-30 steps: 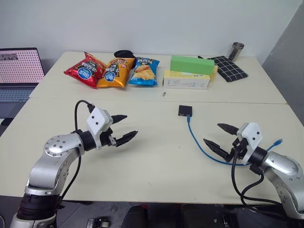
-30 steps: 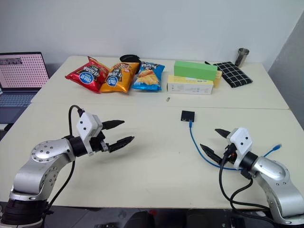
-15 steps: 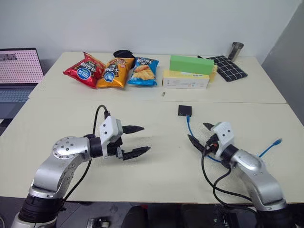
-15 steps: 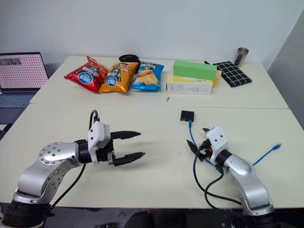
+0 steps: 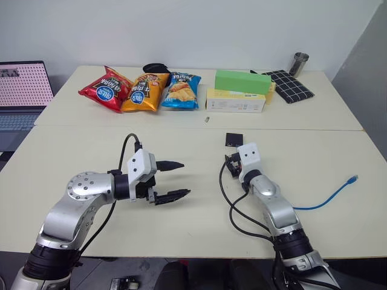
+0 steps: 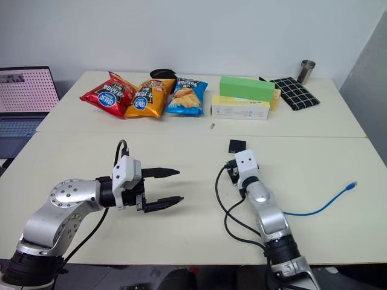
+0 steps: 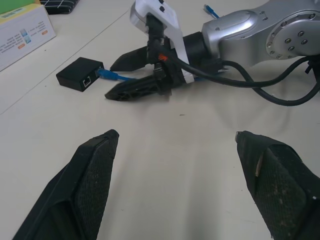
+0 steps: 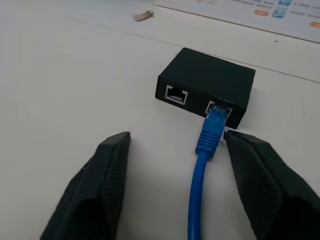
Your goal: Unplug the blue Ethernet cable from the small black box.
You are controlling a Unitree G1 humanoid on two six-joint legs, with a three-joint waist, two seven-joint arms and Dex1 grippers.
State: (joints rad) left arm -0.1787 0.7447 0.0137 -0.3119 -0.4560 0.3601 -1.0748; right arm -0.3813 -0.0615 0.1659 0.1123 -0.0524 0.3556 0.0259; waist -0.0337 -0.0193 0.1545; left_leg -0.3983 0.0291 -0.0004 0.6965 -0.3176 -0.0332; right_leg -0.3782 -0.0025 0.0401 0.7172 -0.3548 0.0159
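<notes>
The right gripper (image 8: 172, 187) straddles the blue Ethernet cable (image 8: 202, 165), jaws apart, gripping nothing; its plug sits in the small black box (image 8: 207, 85); the left gripper (image 5: 172, 179) hangs wide open, empty.

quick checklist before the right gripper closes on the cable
1. Cable plugged into box: ok, plug sits in one of its two ports.
2. Right gripper open: ok.
3. Cable between its fingers: ok, though nearer one finger.
4. Fingers touching plug: cannot tell; that finger looks very near it.
5. Left gripper out of the way: ok, open and well apart.
6. Box held down: not ok, it lies loose.
</notes>
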